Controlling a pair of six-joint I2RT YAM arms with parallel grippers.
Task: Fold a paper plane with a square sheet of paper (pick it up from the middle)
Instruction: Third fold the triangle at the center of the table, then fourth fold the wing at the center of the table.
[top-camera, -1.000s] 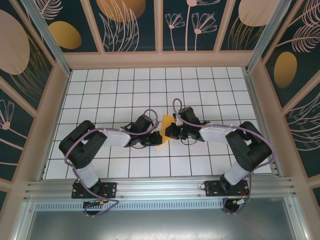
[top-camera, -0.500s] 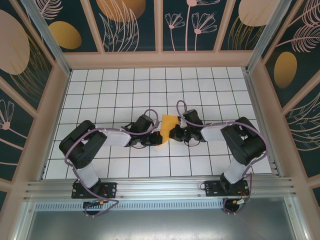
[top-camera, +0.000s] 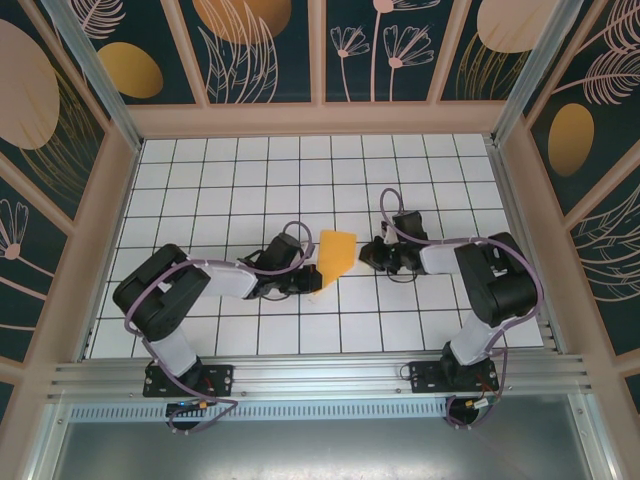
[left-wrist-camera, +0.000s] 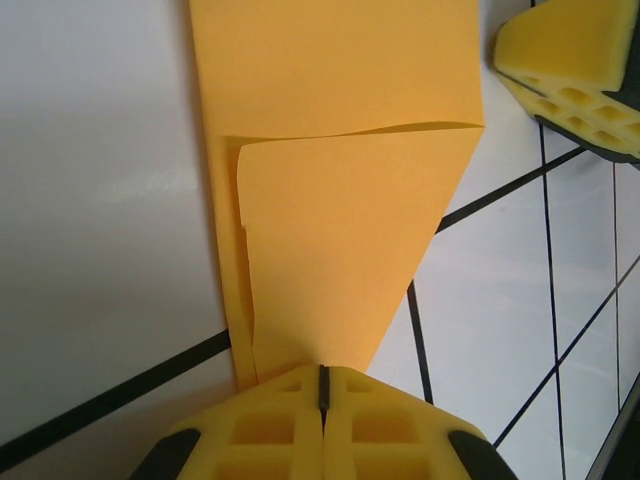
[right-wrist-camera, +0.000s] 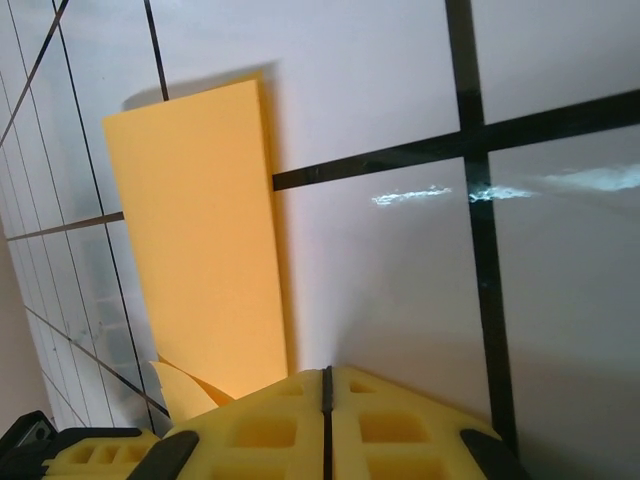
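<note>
Although the right jaws sit pressed together and empty just beside it, the folded orange paper (top-camera: 337, 258) lies flat on the white tiled counter (top-camera: 200, 180), its narrow tip pressed down under the closed left jaws.

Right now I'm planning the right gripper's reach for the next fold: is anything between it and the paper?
Nothing visible. Bare table tiles separate the shut right gripper from the folded paper. The left gripper presses on the paper's near tip from the opposite side.
</note>
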